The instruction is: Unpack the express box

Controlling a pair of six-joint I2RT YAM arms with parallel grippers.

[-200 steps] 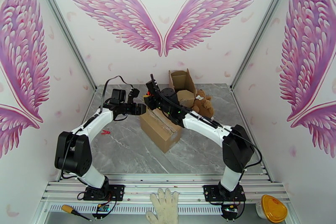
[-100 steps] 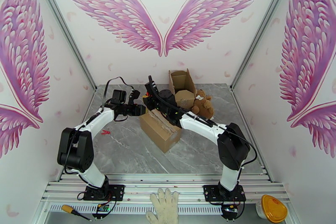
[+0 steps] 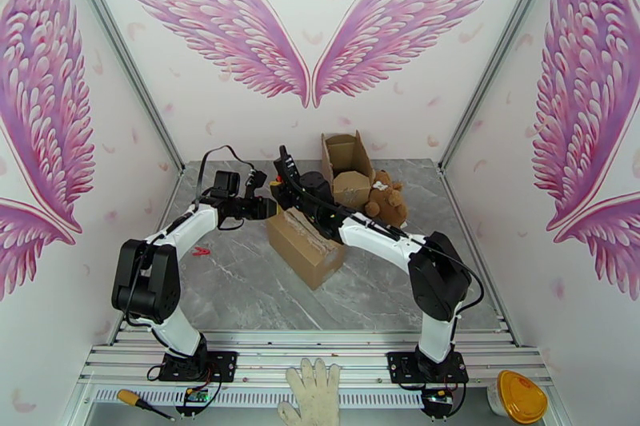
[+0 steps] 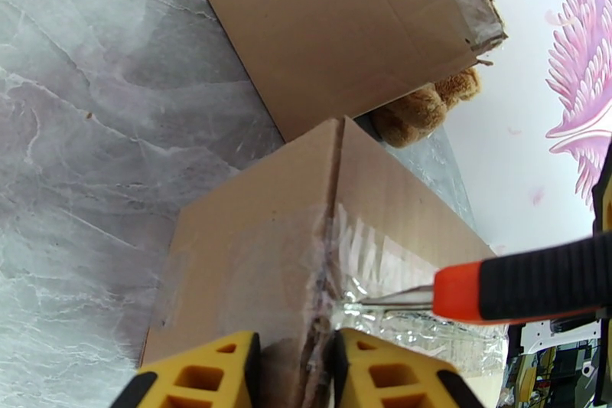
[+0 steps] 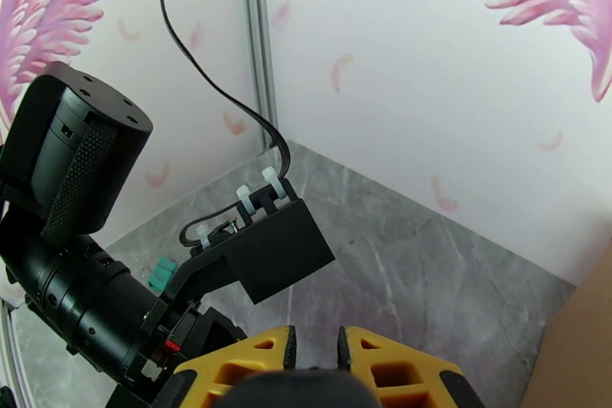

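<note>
- The express box point(image 3: 306, 248) lies on the middle of the grey marble table point(image 3: 240, 284), set at a slant, with clear tape along the seam of its closed top.
- The left gripper point(image 4: 294, 352) straddles the box's end at that seam. One yellow finger sits on each side and cardboard fills the narrow gap; I cannot tell whether the fingers press on it.
- The right gripper point(image 5: 314, 352) is clamped on the black handle of an orange-collared knife point(image 4: 520, 287). The bare blade lies against the crinkled tape just beside the seam.
- Just behind the box stands an open carton point(image 3: 346, 149), with a smaller brown box point(image 3: 353, 185) and a teddy bear point(image 3: 389, 201) beside it.
- A small red thing point(image 3: 200, 250) lies on the table to the left of the box.
- On the near rail lie a white glove point(image 3: 312, 397), a screwdriver point(image 3: 138, 401) and a yellow-lidded tub point(image 3: 521, 396).
</note>
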